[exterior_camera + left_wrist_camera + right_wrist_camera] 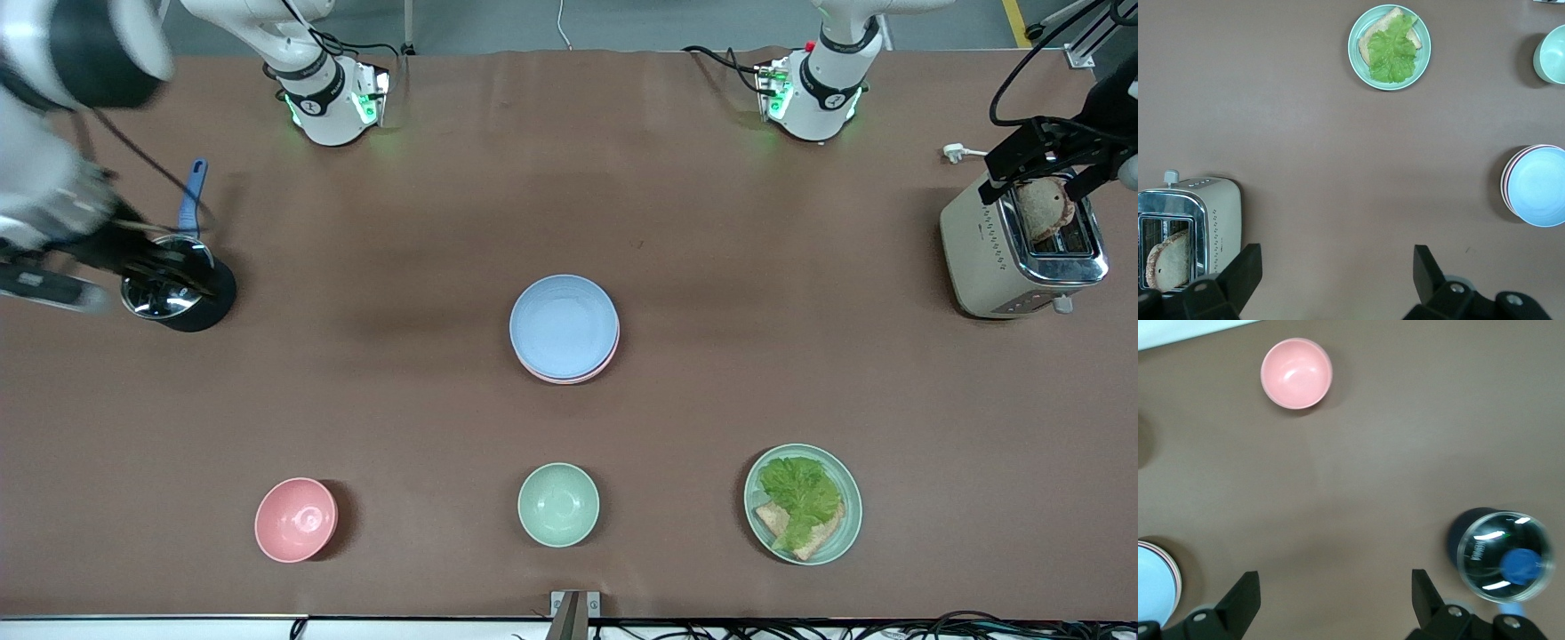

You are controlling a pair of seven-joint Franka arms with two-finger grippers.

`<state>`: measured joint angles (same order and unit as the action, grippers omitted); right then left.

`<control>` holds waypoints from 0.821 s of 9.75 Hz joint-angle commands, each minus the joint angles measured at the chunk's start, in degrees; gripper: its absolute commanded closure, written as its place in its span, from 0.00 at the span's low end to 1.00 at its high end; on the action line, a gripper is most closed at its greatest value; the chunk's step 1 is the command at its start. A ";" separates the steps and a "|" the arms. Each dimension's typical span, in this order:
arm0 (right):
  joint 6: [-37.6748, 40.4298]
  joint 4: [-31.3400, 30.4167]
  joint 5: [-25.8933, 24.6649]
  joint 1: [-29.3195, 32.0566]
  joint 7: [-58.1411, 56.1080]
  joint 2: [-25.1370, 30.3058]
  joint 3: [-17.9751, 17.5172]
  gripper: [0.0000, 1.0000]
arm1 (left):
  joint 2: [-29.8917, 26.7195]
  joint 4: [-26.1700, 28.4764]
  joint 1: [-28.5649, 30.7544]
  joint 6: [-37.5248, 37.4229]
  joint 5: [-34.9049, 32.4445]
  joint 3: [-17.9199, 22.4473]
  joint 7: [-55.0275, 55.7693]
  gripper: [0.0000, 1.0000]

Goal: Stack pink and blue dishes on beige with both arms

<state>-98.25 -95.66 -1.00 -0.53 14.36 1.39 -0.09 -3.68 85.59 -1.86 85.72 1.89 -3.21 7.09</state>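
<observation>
The pastel blue plate [564,325] lies on top of a stack at the table's middle. The pink plate [572,377] shows only as a rim under it. The stack also shows at the edge of the left wrist view, where the blue plate [1540,187] tops pale rims. No beige plate can be made out; it may lie hidden under the stack. My left gripper [1058,169] [1336,257] hangs open and empty over the toaster at the left arm's end. My right gripper [133,258] [1335,581], also open and empty, hovers by the saucepan at the right arm's end.
A toaster [987,258] holds a bread slice [1042,206]. A blue-handled saucepan has a glass lid. Along the edge nearest the camera stand a pink bowl [296,519], a pale green bowl [558,504] and a green plate [852,498] with lettuce and bread.
</observation>
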 commanded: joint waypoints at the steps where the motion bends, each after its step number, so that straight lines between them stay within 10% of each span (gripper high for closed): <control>1: 10.50 9.59 -0.32 -0.61 -1.97 -1.04 3.42 0.00 | -0.19 1.86 -0.52 -0.56 -0.13 0.23 -1.03 0.00; 8: 11.50 10.76 1.95 1.24 -4.95 -1.48 4.14 0.00 | 0.51 1.51 -0.25 -0.56 -1.81 0.14 -3.32 0.00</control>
<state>-87.22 -85.56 -0.50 0.09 10.13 -0.23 4.36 -3.62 85.63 -1.92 85.66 1.16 -3.15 4.35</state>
